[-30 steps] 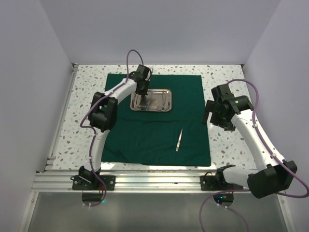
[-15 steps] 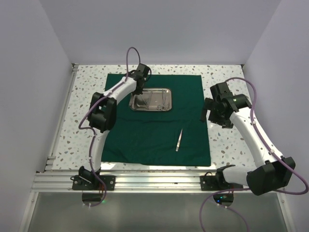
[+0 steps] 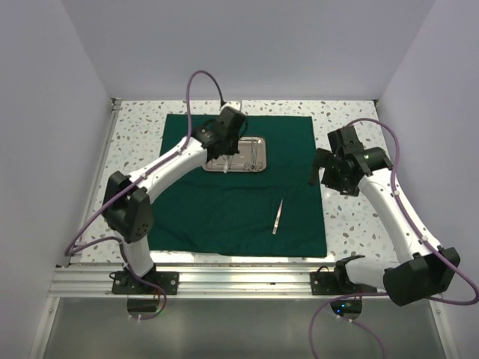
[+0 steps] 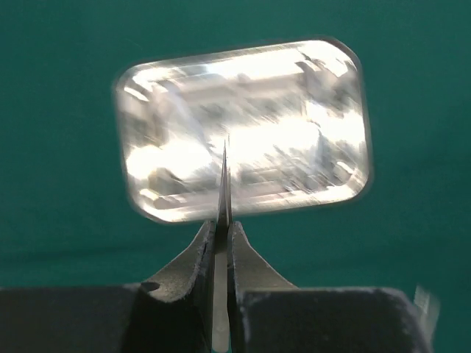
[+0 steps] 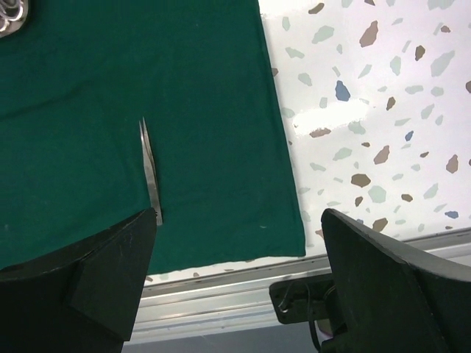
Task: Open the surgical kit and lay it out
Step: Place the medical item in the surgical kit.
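L end effector (image 4: 222, 228) lifted w/ steel tool (image 4: 224, 176); tray (image 4: 294, 95) below.

Left arm's elbow swung out toward the counter's left edge, left hand (image 3: 224, 148) lifted above the steel tray (image 3: 263, 154), clamping a thin steel instrument (image 4: 223, 184), possibly tweezers, wrist view blurred.

Both arms look the same, left arm (image 3: 168, 164) and right arm (image 3: 389, 202): white tube links with chunky black joint housings (image 3: 129, 213), each trailing a purple cable (image 3: 200, 72) that loops up near the wrist. The left gripper (image 4: 221, 224) has slim dark grey fingers (image 4: 193, 257) that curve and taper, the right gripper (image 5: 239, 217) shows fat black wedge-shaped ones, and the bases (image 3: 142, 283) are black plates.
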`<state>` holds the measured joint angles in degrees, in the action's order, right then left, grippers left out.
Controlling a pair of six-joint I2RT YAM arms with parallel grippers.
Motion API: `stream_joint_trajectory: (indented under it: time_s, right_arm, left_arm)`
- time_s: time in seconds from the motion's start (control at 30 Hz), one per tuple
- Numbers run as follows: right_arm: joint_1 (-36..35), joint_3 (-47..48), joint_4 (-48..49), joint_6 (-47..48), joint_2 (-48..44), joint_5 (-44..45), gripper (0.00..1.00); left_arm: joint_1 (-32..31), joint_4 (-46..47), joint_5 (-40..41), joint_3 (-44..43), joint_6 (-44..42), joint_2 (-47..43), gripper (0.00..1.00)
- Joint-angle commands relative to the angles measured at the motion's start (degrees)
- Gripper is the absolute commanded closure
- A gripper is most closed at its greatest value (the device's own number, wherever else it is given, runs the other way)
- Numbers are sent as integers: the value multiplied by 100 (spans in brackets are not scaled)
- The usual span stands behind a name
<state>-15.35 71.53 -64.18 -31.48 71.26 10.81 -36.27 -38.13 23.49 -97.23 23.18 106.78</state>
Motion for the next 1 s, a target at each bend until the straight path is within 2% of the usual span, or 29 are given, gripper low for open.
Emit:
stream_joint_trajectory:
  time_s: [0.0, 0.03, 0.1, 0.17, 0.33, 0.43, 0.53, 0.57, 0.67, 0.7, 0.8, 0.97]
  right_arm:
    - [24, 98, 29, -68, -385, -61, 2]
    - [15, 116, -6, -94, -524, -18, 2]
    - [24, 177, -120, -121, -657, 35, 1]
    - [33, 186, -173, -95, -877, 123, 2]
    - [41, 63, -366, 19, -1176, 264, 2]
    - [33, -16, -446, 46, -1299, 273, 2]
    - [33, -86, -507, 90, -1405, 334, 2]
    - [41, -104, -516, 116, -1422, 360, 2]
    - [41, -130, -543, 143, -1449, 440, 2]
    - [24, -122, -569, 143, -1457, 457, 2]
    - [41, -78, -604, 134, -1493, 475, 2]
    - [41, -113, -587, -24, -1510, 387, 2]
  left_arm:
    - [-555, 1024, -1650, 1604, 1635, -596, 100]
    - [-704, 1471, -1741, 1863, 1872, -675, 100]
    - [-1153, 1755, -1900, 2250, 2295, -694, 100]
    - [-1495, 1844, -1926, 2261, 2585, -458, 100]
    - [-1804, 2406, -2322, 2235, 2929, -62, 100]
    - [-1936, 2249, -2322, 1963, 2999, 263, 100]
    - [-2024, 2405, -2708, 1883, 3035, 405, 82]
    - [-2050, 2441, -2770, 1875, 3009, 414, 69]
    - [-2051, 2337, -2702, 1621, 2781, 344, 49]
    - [-2051, 2162, -2543, 1498, 2701, 326, 47]
    - [-1867, 1233, -1849, 874, 2218, 299, 47]
    - [-1024, 527, -1225, -118, 1304, 685, 55]
